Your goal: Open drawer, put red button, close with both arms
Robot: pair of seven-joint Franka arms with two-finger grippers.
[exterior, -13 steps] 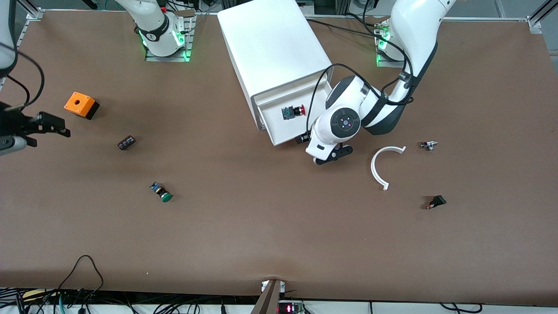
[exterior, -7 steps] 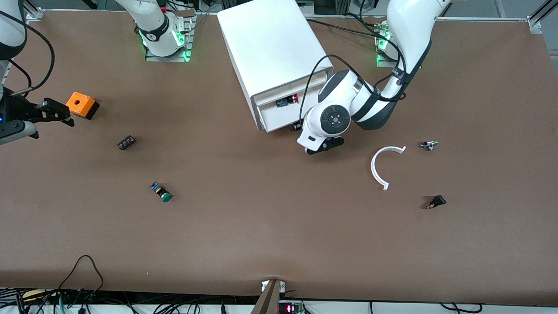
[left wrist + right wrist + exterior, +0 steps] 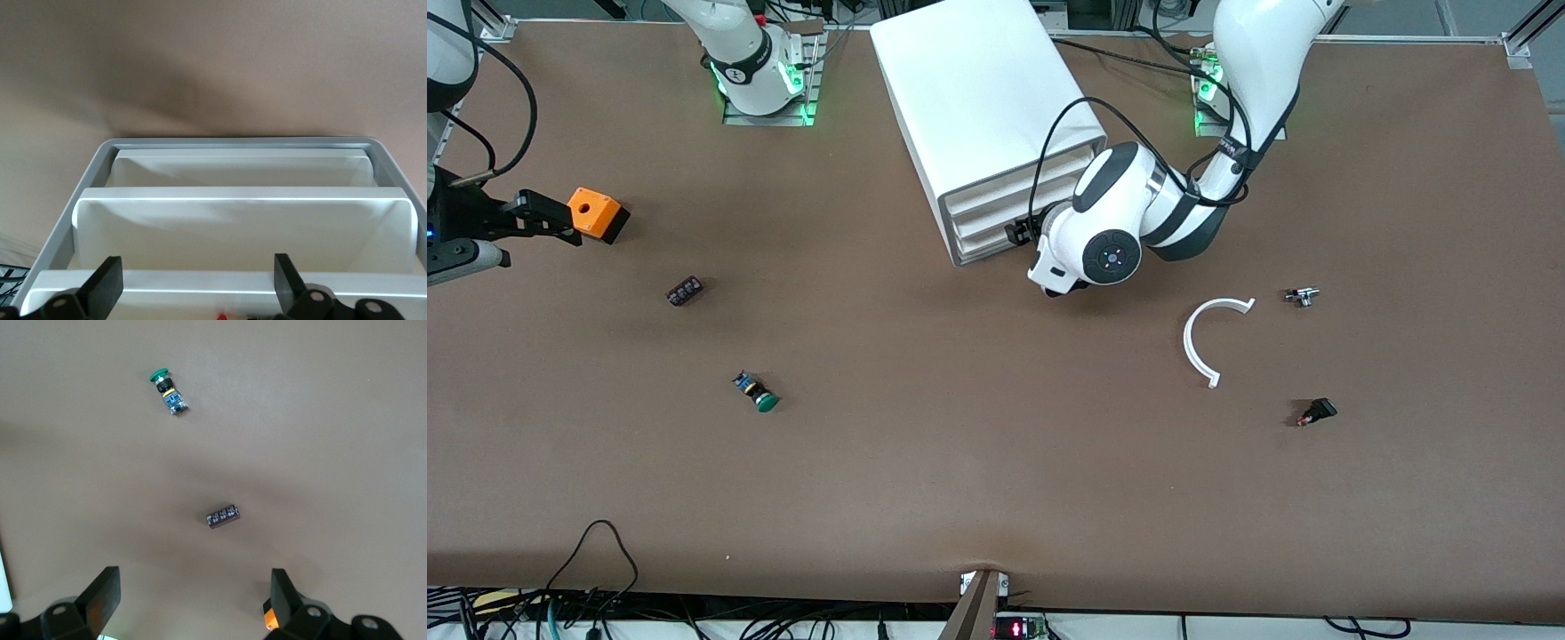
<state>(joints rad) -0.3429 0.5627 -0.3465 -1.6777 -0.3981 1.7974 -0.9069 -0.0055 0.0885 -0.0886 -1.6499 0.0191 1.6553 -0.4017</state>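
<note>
1. In the front view, a white cabinet sits upper centre of the frame on a brown bench, its three drawers facing the camera.
2. The left claw presses against the drawer fronts, fingers spread wide and holding nothing.
3. The left wrist view shows the nearest drawer almost flush; a red sliver at the lower edge is likely the red button inside.
4. The right claw hovers at the frame's left edge by an orange box, spread wide and empty, waiting.
5. A green button and a dark capacitor lie loose lower left.
6. Judging by this, opening and placing look done; only the final push, with the right arm not yet helping, seems left.
</note>
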